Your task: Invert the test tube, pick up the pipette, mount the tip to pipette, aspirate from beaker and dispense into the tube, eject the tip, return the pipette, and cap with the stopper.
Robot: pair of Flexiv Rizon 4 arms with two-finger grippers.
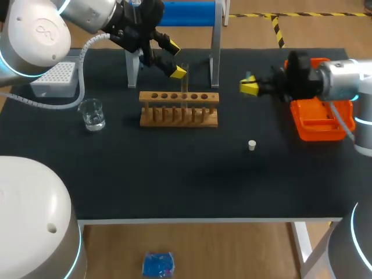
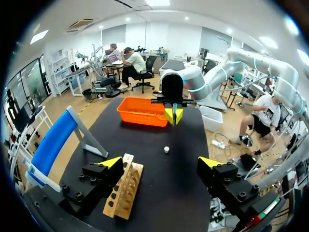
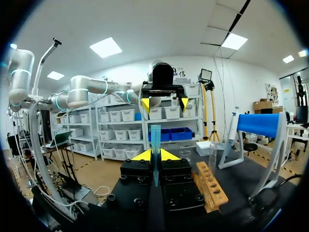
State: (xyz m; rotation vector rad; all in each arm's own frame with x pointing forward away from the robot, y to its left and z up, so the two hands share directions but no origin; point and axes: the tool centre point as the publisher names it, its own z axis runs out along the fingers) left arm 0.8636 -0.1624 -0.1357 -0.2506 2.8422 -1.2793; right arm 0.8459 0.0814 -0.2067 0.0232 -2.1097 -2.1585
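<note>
At the back of the table (image 1: pixel 174 180), the left gripper (image 1: pixel 176 59) is hanging over the wooden rack (image 1: pixel 179 109) with its jaws spread wide and nothing between them. The clear test tube (image 1: pixel 185 87) is standing upright in one of the rack's middle holes, with its top just beside the nearer yellow tip. Whether the two are touching I cannot tell, nor which end of the tube is up.

Well to the rack's right, the right gripper (image 1: pixel 249 87) is hovering above the table, its jaws pressing from both sides on a slim teal tube (image 3: pixel 155 140) held upright (it may be part of the pipette, but the views are not showing enough to say).

Judging by how things are lying, the task is already under way:

- The white stopper (image 1: pixel 251 145) is resting loose on the table, well apart from the rack, so capping is not done.
- The beaker (image 1: pixel 92 114) is standing to the rack's left with a little clear liquid in it.
- The white tip box (image 1: pixel 57 78) is sitting behind the beaker.
- The orange bin (image 1: pixel 317 125) is waiting under the right arm, and I can make out nothing inside it.

Mounting a tip, aspirating, dispensing, ejecting the tip, returning the pipette and capping all appear to be left. The inversion itself appears to be done.
</note>
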